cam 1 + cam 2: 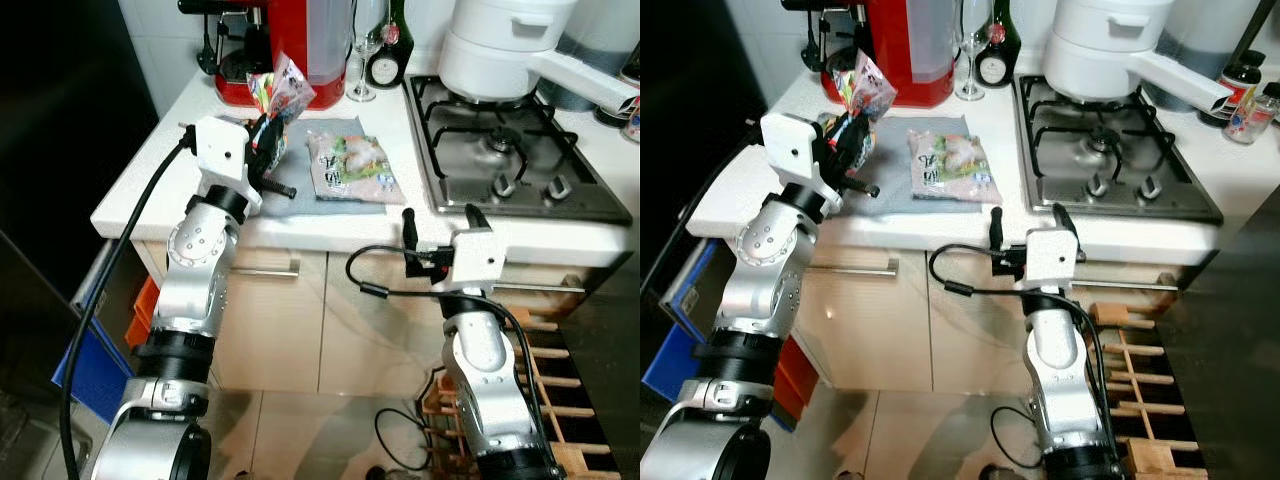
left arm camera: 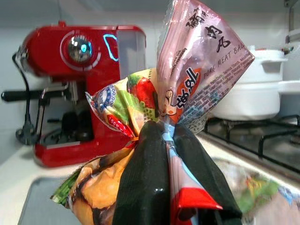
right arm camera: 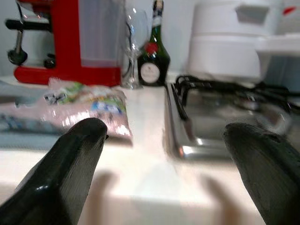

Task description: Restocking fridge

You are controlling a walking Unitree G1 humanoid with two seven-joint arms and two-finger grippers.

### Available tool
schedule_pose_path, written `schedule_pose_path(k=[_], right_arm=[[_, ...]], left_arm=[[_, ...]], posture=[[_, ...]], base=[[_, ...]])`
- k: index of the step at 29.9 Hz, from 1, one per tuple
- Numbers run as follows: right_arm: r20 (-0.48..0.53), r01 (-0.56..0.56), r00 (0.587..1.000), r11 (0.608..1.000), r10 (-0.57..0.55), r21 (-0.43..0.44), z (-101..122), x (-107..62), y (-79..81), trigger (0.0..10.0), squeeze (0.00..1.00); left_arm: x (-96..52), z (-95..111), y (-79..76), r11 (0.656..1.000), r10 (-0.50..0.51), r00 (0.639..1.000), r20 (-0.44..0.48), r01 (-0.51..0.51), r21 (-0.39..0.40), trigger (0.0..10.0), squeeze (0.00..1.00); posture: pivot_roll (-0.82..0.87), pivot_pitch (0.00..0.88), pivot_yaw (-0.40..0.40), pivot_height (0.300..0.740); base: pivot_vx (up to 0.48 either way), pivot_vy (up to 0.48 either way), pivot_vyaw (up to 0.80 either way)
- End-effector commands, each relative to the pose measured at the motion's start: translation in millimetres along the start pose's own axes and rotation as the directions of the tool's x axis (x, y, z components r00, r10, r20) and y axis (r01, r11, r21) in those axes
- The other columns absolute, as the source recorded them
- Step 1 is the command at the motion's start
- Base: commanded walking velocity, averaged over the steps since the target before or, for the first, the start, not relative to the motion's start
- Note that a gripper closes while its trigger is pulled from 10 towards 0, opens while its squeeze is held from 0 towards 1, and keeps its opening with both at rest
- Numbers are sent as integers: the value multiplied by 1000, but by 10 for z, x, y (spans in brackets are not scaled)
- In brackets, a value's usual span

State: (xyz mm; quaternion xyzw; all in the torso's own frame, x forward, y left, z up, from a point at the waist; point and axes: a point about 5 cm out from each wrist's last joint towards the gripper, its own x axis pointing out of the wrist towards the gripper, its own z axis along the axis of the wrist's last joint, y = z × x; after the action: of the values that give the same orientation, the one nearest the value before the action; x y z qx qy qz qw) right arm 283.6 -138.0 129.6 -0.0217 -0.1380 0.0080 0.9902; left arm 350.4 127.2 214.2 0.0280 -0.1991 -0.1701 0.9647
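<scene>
The left hand (image 2: pixel 164 187) is squeezed shut on the bunched tops of some food packs (image 2: pixel 178 89). One pack is pink with writing on it, and one has bright pictures of fruit. The left hand holds them up just above a grey mat (image 1: pixel 300 180) at the left end of the white worktop (image 1: pixel 180 130). One more pack, a flat see-through bag of food (image 1: pixel 350 165), lies on the grey mat just beside the held packs.

Behind the mat stands a red coffee machine (image 1: pixel 285 45). Next to it are a wine glass (image 1: pixel 365 50) and a dark bottle (image 1: pixel 392 45). To the right is a gas stove (image 1: pixel 500 145) with a big white pot (image 1: pixel 505 45) on it.

The right hand (image 3: pixel 168 164) is wide open and has nothing in it. It is in front of the worktop edge, a little above its height, near the stove, with its fingers (image 1: pixel 408 228) pointing forward. Below the worktop are pale cupboard doors (image 1: pixel 290 330). A wooden rack (image 1: pixel 560 400) stands on the floor to the right.
</scene>
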Motion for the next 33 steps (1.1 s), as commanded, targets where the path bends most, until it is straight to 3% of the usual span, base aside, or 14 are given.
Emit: schedule_pose_path(k=[1, 6, 23, 33], right_arm=[[-24, 7, 1000, 1000, -7, 9, -39, -6, -18, 10000, 0], [-23, 0, 1000, 1000, 0, 4, -45, -13, -12, 10000, 0], [-34, -18, 999, 1000, 17, -8, -84, -61, -4, 10000, 0], [-44, -21, 999, 1000, 20, -12, -110, -82, -6, 10000, 0]], left_arm=[[-3, 38, -6, 1000, 4, 1000, 14, -4, 9, 10000, 0], [-2, 30, -13, 1000, 3, 1000, 11, -3, 10, 10000, 0], [-51, -33, -25, 1000, -6, 1000, -14, 6, 11, 10000, 0], [-132, -114, -30, 1000, -7, 999, -44, 7, 6, 10000, 0]], posture=[[-62, 0, 7, 740], [-62, 0, 6, 740], [-66, 0, 7, 740], [-61, 0, 6, 740]], base=[[-356, 0, 0], [-338, 0, 0], [0, 0, 0], [-273, 0, 0]])
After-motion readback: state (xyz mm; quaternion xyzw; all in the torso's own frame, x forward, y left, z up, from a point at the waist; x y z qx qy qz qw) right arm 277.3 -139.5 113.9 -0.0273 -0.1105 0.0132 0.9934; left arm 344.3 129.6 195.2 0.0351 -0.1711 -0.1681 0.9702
